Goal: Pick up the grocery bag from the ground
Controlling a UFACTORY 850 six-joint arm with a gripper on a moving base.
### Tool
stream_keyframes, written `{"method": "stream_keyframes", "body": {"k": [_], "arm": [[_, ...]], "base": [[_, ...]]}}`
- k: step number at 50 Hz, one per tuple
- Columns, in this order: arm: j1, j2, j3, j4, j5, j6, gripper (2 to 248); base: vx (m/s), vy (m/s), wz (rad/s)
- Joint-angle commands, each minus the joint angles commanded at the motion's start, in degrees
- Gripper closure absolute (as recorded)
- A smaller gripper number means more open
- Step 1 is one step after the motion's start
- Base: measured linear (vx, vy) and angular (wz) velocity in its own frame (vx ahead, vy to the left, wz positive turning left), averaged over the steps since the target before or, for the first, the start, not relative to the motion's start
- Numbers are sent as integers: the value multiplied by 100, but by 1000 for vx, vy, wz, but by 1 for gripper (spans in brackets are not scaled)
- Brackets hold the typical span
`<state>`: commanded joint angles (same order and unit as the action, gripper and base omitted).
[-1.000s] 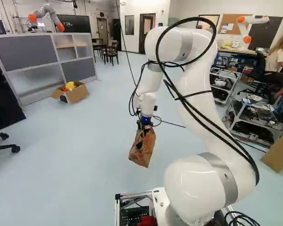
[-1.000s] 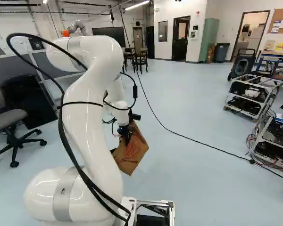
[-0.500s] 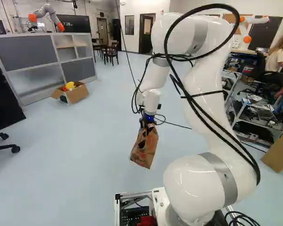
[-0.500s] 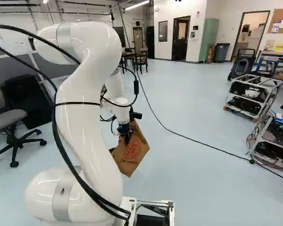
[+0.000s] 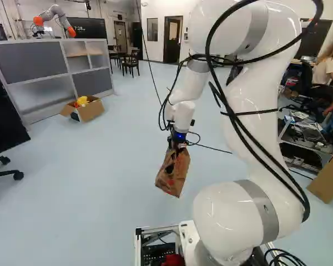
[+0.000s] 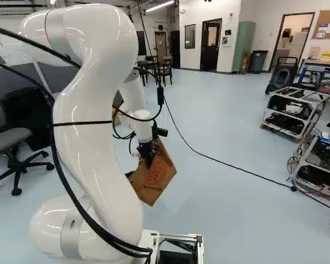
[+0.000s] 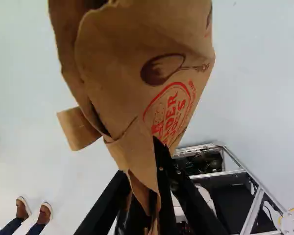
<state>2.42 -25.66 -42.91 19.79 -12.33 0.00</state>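
At the left of the left base view, an open cardboard box [image 5: 91, 112] with a yellow item [image 5: 82, 101] inside stands on the floor beside a grey-panelled partition [image 5: 28, 60]. Behind the partition are another robot [image 5: 55, 10], with orange joints, and a dark screen [image 5: 89, 27]. A second cardboard box [image 5: 328, 177] sits at that view's right. In the right base view, a grey office chair [image 6: 10, 141] is at the left, dark chairs [image 6: 165, 71] stand farther back, and a green cabinet [image 6: 243, 47] stands between a door [image 6: 212, 49] and a dark bin [image 6: 258, 61]. A black cable [image 6: 225, 164] crosses the floor towards loaded metal carts [image 6: 282, 131] at the right.
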Motion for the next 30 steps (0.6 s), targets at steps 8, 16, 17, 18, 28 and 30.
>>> {"method": "stream_keyframes", "body": {"k": [8,16,17,18,28,30], "arm": [[-65,253,161,0,0,0,229],[-132,511,321,0,0,0,229],[-140,544,341,0,0,0,229],[-148,577,361,0,0,0,229],[-235,911,560,0,0,0,229],[-254,981,602,0,0,0,229]], "base": [[0,0,0],[0,0,0],[0,0,0],[0,0,0],[0,0,0],[0,0,0]]}}
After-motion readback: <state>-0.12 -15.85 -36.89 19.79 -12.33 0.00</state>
